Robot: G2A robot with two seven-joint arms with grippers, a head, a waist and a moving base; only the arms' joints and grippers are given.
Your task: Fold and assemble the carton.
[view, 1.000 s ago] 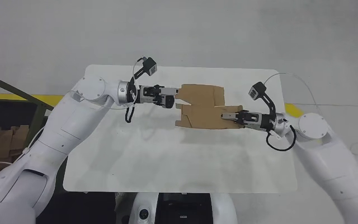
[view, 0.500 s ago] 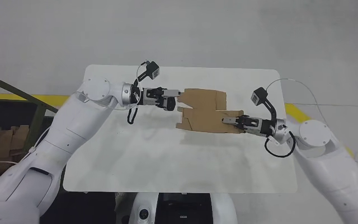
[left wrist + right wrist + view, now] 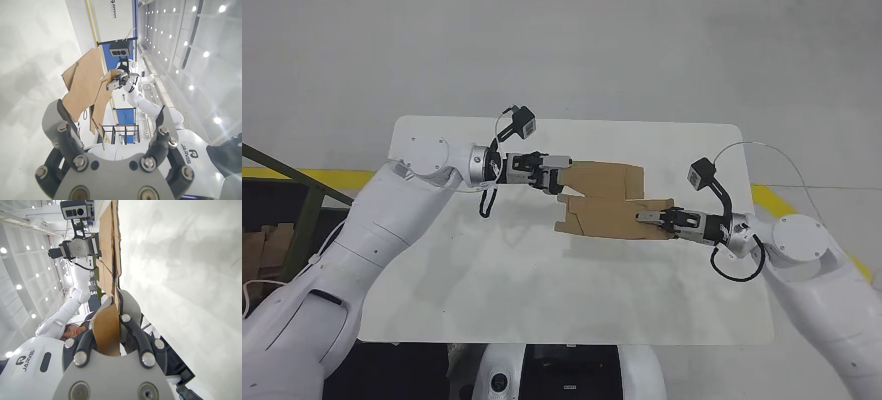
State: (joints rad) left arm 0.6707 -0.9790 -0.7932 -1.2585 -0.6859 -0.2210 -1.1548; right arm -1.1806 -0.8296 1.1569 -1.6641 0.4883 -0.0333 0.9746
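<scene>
The left arm stretches in from one side. The left gripper [image 3: 554, 172] points at the other arm, and its fingers [image 3: 54, 121] are spread wide apart. The right arm stretches in from the other side. The right gripper [image 3: 646, 216] pinches the edge of the carton [image 3: 607, 185] tight.

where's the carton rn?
Top view: carton over the middle of the table, between the arms; right gripper has jaws shut on one end, left gripper, jaws open, at the other.
</scene>
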